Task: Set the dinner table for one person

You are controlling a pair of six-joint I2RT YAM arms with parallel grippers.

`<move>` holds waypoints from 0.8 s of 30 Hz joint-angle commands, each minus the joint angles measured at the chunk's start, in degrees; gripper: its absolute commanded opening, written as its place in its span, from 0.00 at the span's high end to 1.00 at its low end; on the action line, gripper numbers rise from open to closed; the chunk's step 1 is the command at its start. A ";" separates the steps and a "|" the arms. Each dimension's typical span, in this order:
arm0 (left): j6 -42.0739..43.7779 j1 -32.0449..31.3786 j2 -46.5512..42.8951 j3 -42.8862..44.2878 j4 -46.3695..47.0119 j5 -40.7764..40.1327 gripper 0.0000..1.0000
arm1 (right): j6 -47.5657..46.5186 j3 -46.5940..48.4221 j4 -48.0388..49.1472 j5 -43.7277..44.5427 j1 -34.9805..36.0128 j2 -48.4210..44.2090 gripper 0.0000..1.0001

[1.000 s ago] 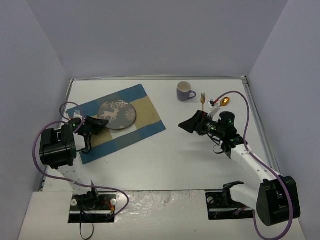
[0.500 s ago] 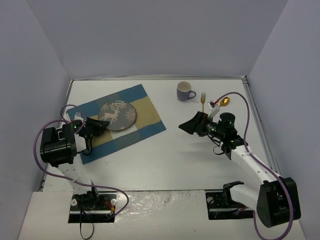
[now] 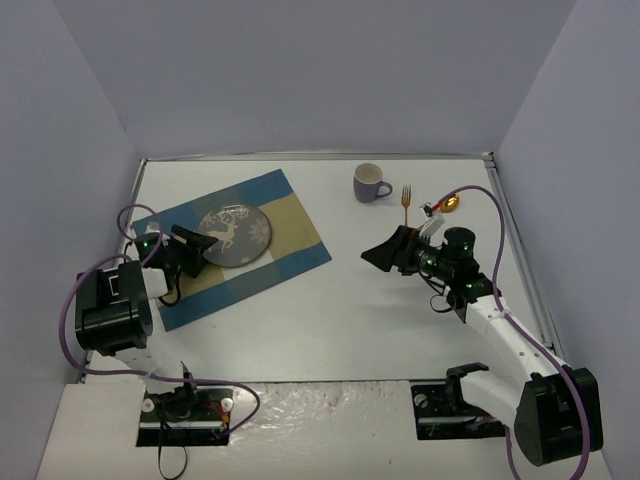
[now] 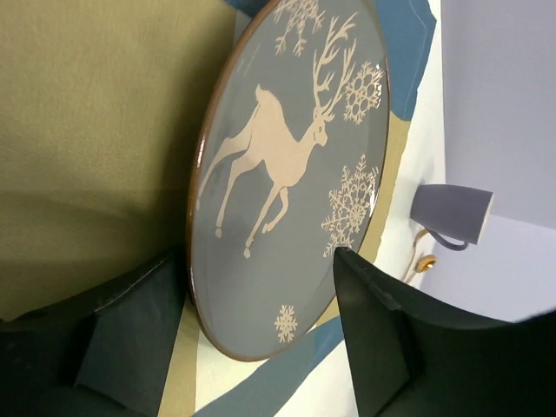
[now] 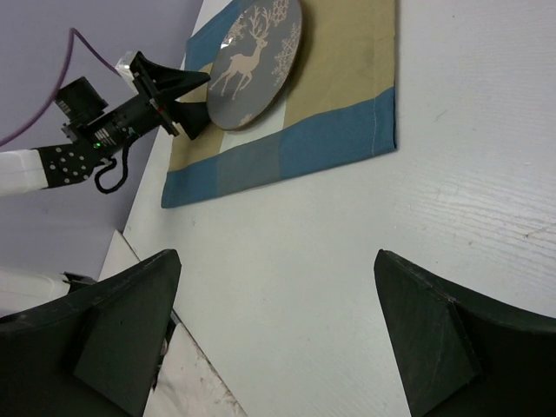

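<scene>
The grey plate (image 3: 233,228) with a white deer lies on the blue-and-tan checked placemat (image 3: 290,245), at the left of the white dinner table (image 3: 330,320). My left gripper (image 3: 192,248) is at the plate's near-left rim. In the left wrist view the plate (image 4: 291,165) takes up the middle of the frame, and its rim sits between the spread fingers (image 4: 122,339) of the open left gripper (image 4: 261,330). My right gripper (image 3: 385,255) hovers open over bare tabletop right of the placemat, with nothing between its jaws (image 5: 278,330). The right wrist view also shows the plate (image 5: 256,61) and the left gripper (image 5: 178,95).
A grey-purple mug (image 3: 371,182) stands at the back of the table. A gold fork (image 3: 406,200) and a gold spoon (image 3: 450,204) lie to its right. Grey walls close in the table on three sides. Purple cables loop off both arms.
My left gripper has opened off the plate's rim, and the plate rests on the placemat. The left arm has drawn back slightly. The right arm has barely shifted.
</scene>
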 commanded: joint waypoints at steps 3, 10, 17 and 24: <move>7.86 0.88 -9.23 6.84 -18.59 -7.48 0.11 | -5.30 1.92 -5.47 6.13 -0.77 -3.17 0.09; 13.64 0.67 -15.92 13.59 -39.35 -13.64 0.03 | -9.72 5.42 -16.25 24.63 -1.04 -3.71 0.11; 27.51 -2.99 -24.00 23.37 -57.76 -22.13 0.03 | -9.71 11.28 -21.62 42.12 -1.52 2.74 0.16; 39.16 -10.18 -25.67 28.12 -66.34 -29.27 0.03 | -8.06 21.12 -21.54 53.44 -3.56 17.40 0.22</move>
